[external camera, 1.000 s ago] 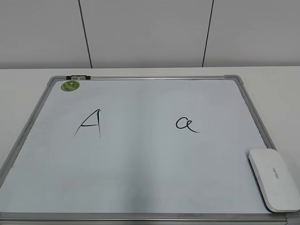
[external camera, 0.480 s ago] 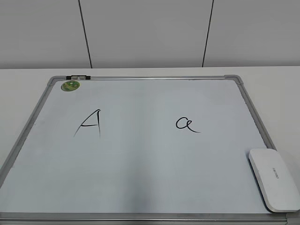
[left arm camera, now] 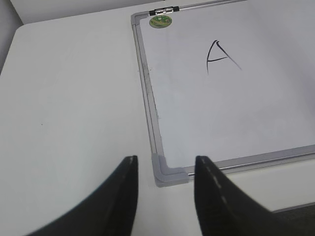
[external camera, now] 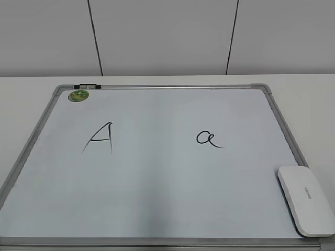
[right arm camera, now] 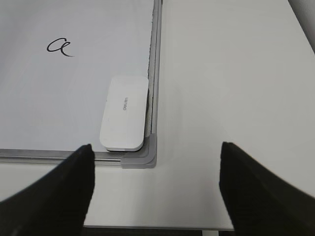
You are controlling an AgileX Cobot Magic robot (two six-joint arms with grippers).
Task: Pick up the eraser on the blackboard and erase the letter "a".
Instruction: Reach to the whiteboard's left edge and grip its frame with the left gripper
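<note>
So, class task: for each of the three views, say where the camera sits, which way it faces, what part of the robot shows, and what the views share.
Exterior view: in front, above the table, slanting down on the blackboard; no robot part shows.
Left wrist view: above the board's near-left corner, facing forward; left tool open, capital "A" ahead.
Right wrist view: above the near-right corner; right tool open, eraser and letter "a" ahead.
Shared: the exterior and right wrist views both show the eraser.
</note>
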